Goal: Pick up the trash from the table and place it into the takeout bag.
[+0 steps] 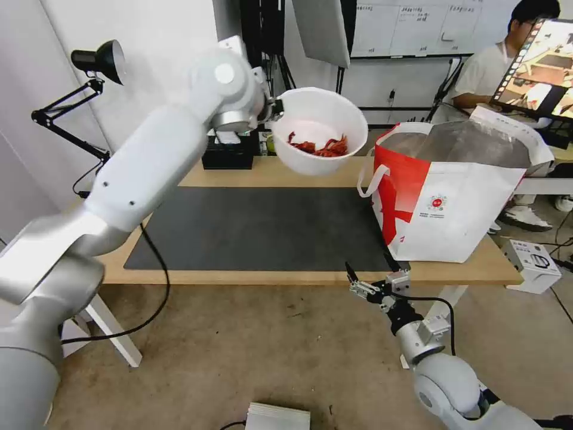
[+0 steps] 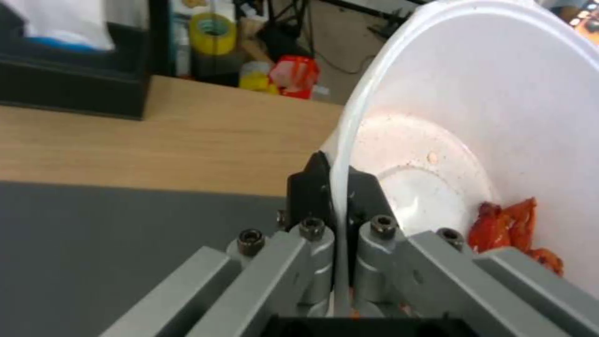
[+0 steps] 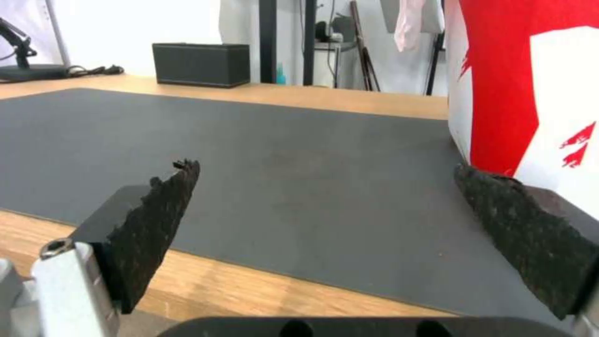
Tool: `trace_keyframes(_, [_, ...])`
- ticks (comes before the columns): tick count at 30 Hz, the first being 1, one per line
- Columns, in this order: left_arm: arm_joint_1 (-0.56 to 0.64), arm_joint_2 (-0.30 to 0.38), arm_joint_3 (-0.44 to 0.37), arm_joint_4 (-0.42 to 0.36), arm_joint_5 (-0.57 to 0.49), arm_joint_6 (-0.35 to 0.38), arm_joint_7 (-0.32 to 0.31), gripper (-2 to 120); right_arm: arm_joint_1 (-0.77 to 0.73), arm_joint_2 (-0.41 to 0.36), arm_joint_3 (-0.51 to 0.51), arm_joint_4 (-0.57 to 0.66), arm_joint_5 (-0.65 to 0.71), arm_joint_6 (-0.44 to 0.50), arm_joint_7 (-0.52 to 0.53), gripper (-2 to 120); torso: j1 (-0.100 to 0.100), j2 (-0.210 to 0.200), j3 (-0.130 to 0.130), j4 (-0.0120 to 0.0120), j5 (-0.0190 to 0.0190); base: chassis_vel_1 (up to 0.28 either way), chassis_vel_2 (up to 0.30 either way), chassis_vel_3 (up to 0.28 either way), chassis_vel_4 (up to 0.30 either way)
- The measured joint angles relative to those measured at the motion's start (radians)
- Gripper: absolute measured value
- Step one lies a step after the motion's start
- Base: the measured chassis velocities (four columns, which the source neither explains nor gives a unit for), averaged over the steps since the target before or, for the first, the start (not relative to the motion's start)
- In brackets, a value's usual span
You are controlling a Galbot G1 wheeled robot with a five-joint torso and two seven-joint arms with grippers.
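Bowl (image 1: 319, 128) with red scraps (image 1: 319, 146), aloft

My arms are glossy white shells with silver-grey joints and a black cable along each; my left gripper (image 2: 334, 187) has grey links, black hex screws; my right gripper (image 3: 337, 206) wears rough black pads.

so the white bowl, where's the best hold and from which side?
Probably the rim. The left gripper is shut on the white bowl there, one finger inside the wall and one outside, coming from the bowl's left side, away from the takeout bag. The thin, flaring wall suits a pinch, and the red scraps sit low, clear of the fingers.
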Motion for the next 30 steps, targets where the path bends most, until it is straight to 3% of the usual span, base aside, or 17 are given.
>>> trace_keyframes(22, [-0.076,-0.332,0.001,0.269,0.16,-0.021,0.018,0,0.0,0.0,0.0,0.0,0.0,0.0,0.0,100,0.0,0.0,0.0,-0.0003,0.0001,0.0,0.0,0.0,0.0])
trace_keyframes(30, [-0.104,-0.344,0.01,0.301,0.184,-0.045,0.049,0,0.0,0.0,0.0,0.0,0.0,0.0,0.0,100,0.0,0.0,0.0,0.0001,-0.0001,0.0,0.0,0.0,0.0])
